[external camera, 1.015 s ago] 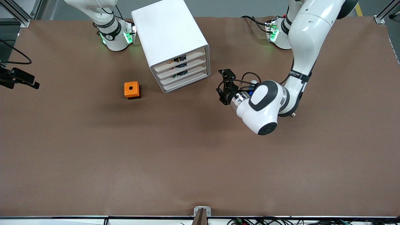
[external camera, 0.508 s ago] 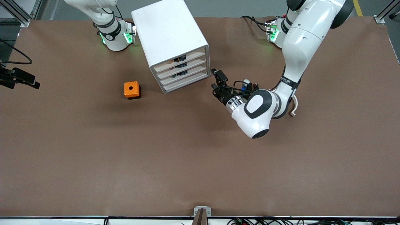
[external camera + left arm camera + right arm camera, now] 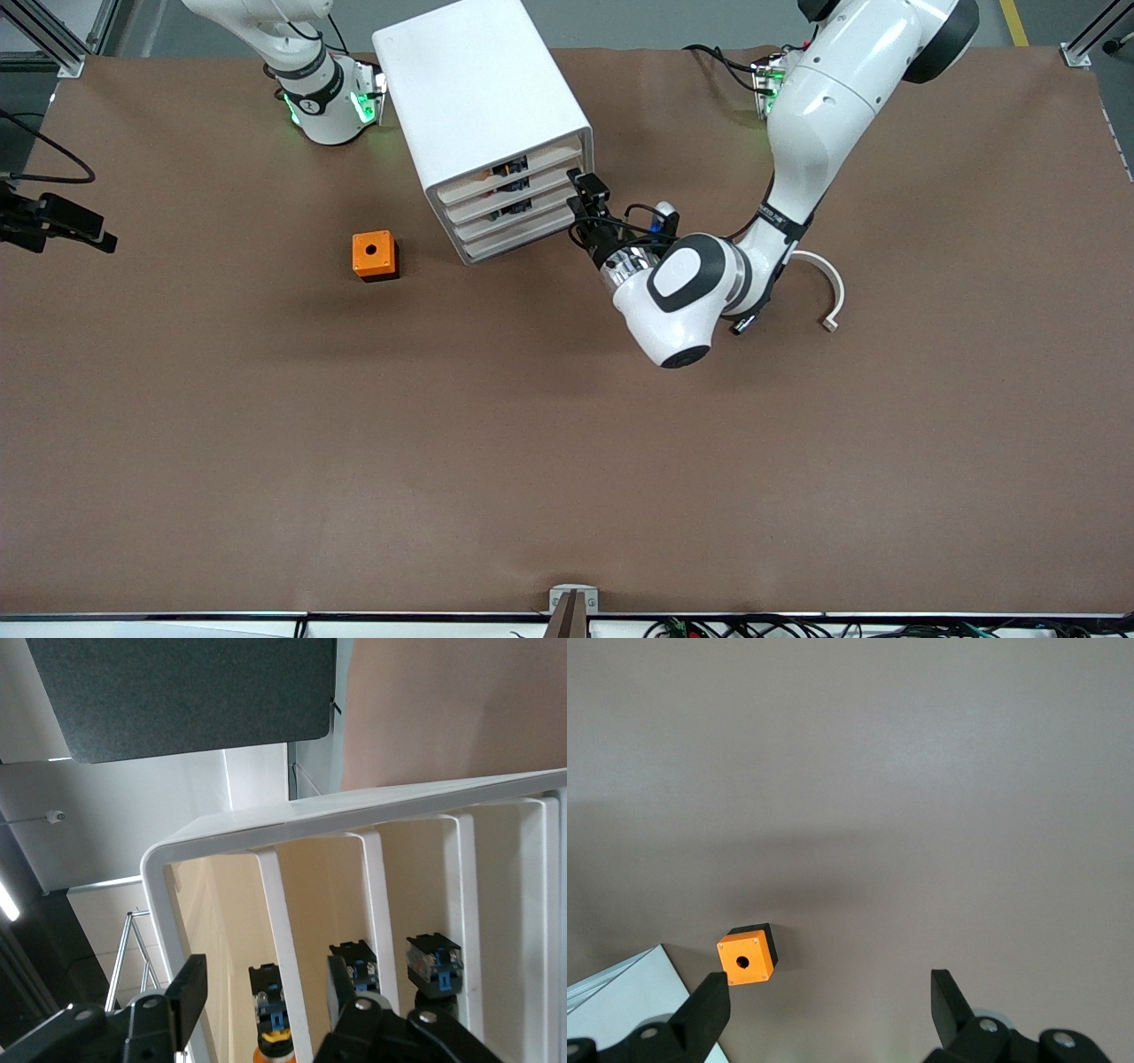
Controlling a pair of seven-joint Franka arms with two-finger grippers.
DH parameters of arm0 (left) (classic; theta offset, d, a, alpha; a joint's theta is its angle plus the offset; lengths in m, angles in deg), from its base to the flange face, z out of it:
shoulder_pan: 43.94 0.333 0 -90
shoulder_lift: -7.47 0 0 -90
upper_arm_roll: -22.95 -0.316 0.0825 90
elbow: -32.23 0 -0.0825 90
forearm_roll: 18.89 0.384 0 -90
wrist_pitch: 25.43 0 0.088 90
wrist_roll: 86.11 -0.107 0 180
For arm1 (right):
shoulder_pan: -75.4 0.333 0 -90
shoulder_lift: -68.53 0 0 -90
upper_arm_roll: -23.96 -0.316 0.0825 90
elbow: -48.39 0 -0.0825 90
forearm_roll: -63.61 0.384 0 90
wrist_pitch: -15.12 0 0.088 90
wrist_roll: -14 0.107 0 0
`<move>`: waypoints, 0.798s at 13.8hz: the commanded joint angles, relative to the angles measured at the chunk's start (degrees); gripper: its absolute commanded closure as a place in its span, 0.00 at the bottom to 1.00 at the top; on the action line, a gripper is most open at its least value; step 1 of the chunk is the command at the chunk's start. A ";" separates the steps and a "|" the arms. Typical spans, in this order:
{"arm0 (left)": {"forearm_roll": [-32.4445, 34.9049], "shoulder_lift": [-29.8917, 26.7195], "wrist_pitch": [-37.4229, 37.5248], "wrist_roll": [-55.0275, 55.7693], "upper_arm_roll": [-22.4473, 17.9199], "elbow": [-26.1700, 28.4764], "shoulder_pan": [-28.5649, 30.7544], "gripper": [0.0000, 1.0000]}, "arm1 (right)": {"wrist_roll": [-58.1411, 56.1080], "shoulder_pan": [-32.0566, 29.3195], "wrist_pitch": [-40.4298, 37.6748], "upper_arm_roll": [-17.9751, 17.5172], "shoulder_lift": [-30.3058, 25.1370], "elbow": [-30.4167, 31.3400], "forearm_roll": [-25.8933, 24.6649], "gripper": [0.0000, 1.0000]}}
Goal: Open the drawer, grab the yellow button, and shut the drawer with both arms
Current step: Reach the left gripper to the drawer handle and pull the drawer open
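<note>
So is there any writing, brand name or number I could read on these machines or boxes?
No text here can be read.
Left arm: a small line of print on its black forearm band, too small to read.
Right arm: a small round mark on its black band, not legible.
Cabinet: no lettering visible.
Orange cube box: no lettering visible.

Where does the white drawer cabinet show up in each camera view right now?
Front view: the cabinet stands between the arm bases, drawer fronts facing the left gripper.
Left wrist view: its open front fills the lower right of the picture, frame edge close up.
Right wrist view: only a white corner at the picture's edge.
Shared landmark: the orange cube box beside the cabinet, in front and right wrist views.
</note>
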 commanded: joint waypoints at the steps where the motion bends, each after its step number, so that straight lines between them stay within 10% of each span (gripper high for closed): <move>1: -1.41 1.28 0.90 1.18 -0.23 -0.62 -0.79 0.38 | 1.11 0.21 -0.36 -0.16 -0.20 -0.28 -0.66 0.00; 8: -3.52 1.81 0.90 1.27 -0.23 0.79 -5.18 0.39 | 1.11 0.21 -0.45 -0.16 -0.11 -0.28 -0.66 0.00; 11: -3.43 1.89 0.82 1.18 -0.32 1.49 -6.15 0.56 | 1.11 0.30 -0.45 -0.16 -0.11 -0.28 -0.66 0.00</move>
